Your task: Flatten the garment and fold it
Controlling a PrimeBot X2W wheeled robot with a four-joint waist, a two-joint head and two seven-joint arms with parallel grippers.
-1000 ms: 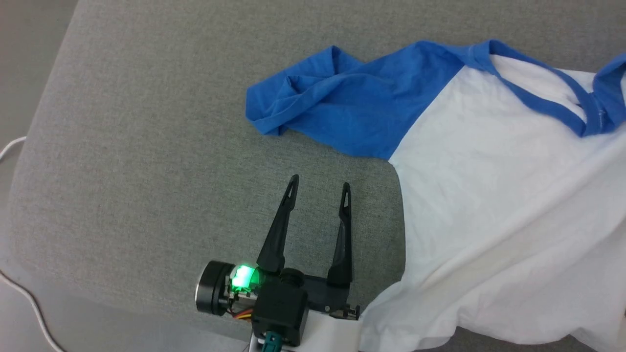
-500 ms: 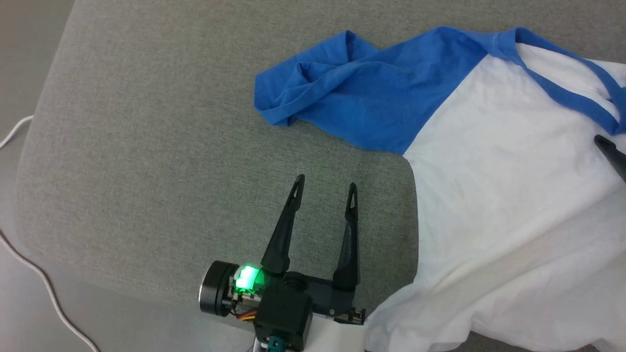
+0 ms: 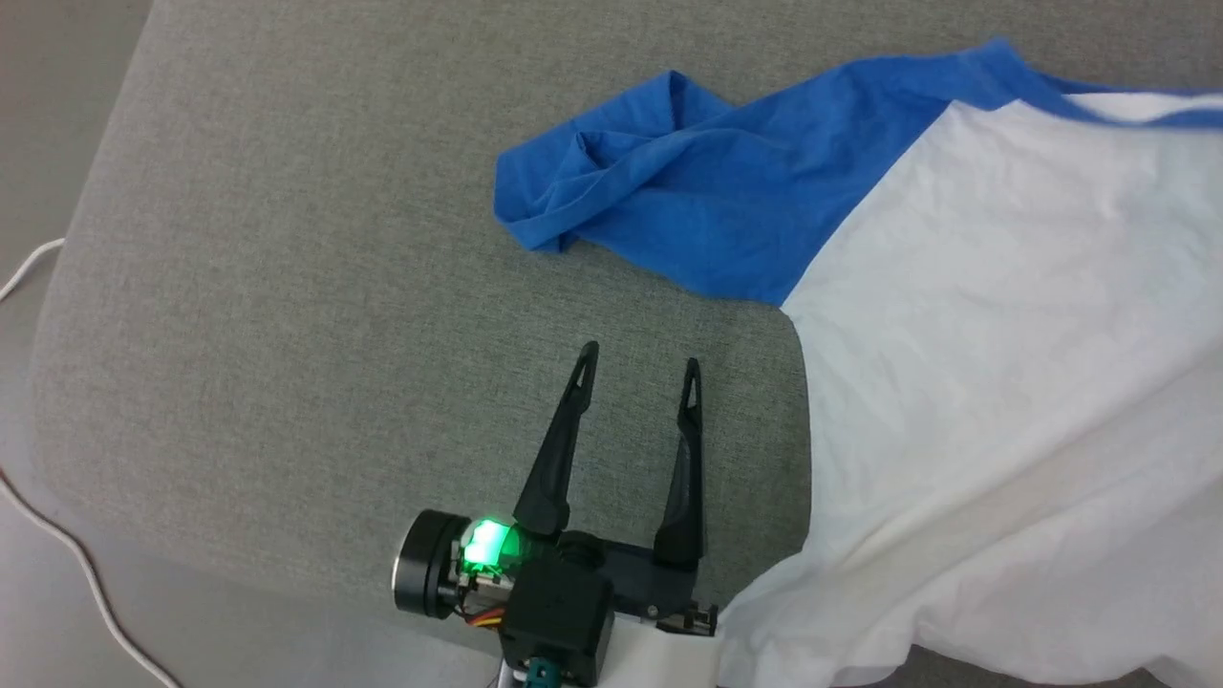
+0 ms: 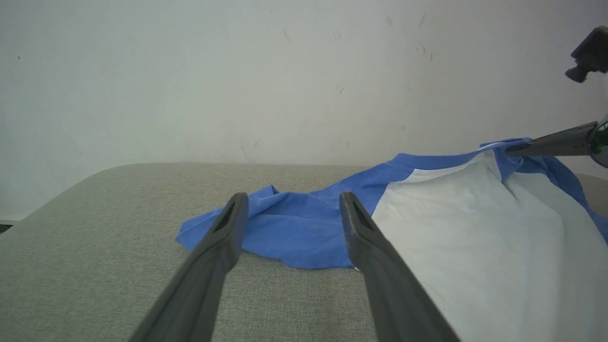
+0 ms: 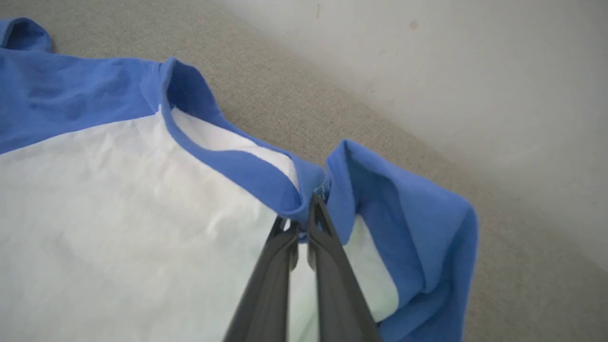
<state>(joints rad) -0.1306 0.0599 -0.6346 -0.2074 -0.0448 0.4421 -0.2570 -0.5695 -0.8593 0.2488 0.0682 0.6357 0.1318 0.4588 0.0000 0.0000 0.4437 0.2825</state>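
The garment (image 3: 965, 363) lies across the right half of the grey cushion, white body spread toward me. One blue sleeve (image 3: 659, 201) is bunched up at the centre back. My left gripper (image 3: 637, 365) hovers open over bare cushion just left of the white body's edge, holding nothing; in the left wrist view its fingers (image 4: 223, 237) frame the crumpled sleeve (image 4: 285, 228). My right gripper (image 5: 304, 216) is shut on the blue collar band (image 5: 237, 166) at the shoulder seam and holds that end raised off the cushion. From the left wrist view, the right gripper (image 4: 513, 152) pinches the collar.
The grey fabric cushion (image 3: 287, 287) has a rounded corner at the left and a front edge near my left wrist. A white cable (image 3: 57, 564) trails on the floor beside it. A pale wall (image 4: 237, 71) stands behind the cushion.
The collar end of the garment has risen and moved toward the upper right, pulling the white body tauter. The right fingertip seen at the right edge has left the head view. The left gripper stayed.
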